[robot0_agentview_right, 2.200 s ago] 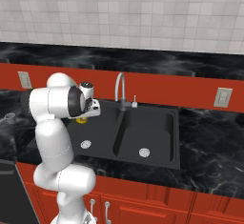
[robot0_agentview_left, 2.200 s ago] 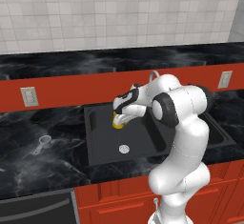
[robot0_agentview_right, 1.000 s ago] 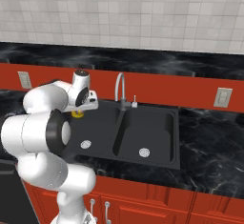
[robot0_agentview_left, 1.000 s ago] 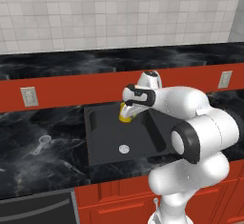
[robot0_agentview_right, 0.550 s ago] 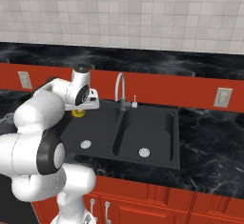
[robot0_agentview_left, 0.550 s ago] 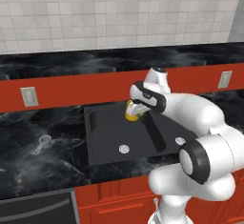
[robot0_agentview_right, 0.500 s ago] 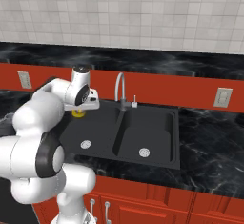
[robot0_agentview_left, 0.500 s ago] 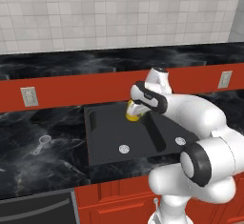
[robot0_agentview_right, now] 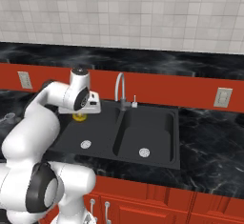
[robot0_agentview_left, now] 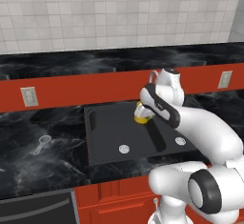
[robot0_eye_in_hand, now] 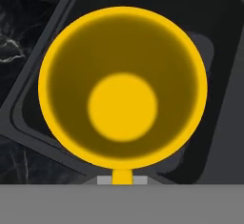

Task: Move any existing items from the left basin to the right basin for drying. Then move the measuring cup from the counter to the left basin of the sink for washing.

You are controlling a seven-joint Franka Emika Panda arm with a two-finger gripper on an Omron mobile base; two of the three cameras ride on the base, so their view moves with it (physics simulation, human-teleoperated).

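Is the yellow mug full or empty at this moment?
Empty. The hand view looks straight into the small bright yellow cylindrical mug, and its bare yellow bottom shows with nothing inside.

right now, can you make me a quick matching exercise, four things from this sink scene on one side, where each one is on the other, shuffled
Things
1. yellow mug
2. measuring cup
3. faucet
4. wall socket

Places
A. lying on the counter, left of the sink
B. on the red strip, right of the sink
C. gripped by its handle in the fingers, above the left basin
D. standing behind the sink's divider

Pairs: 1-C, 2-A, 3-D, 4-B
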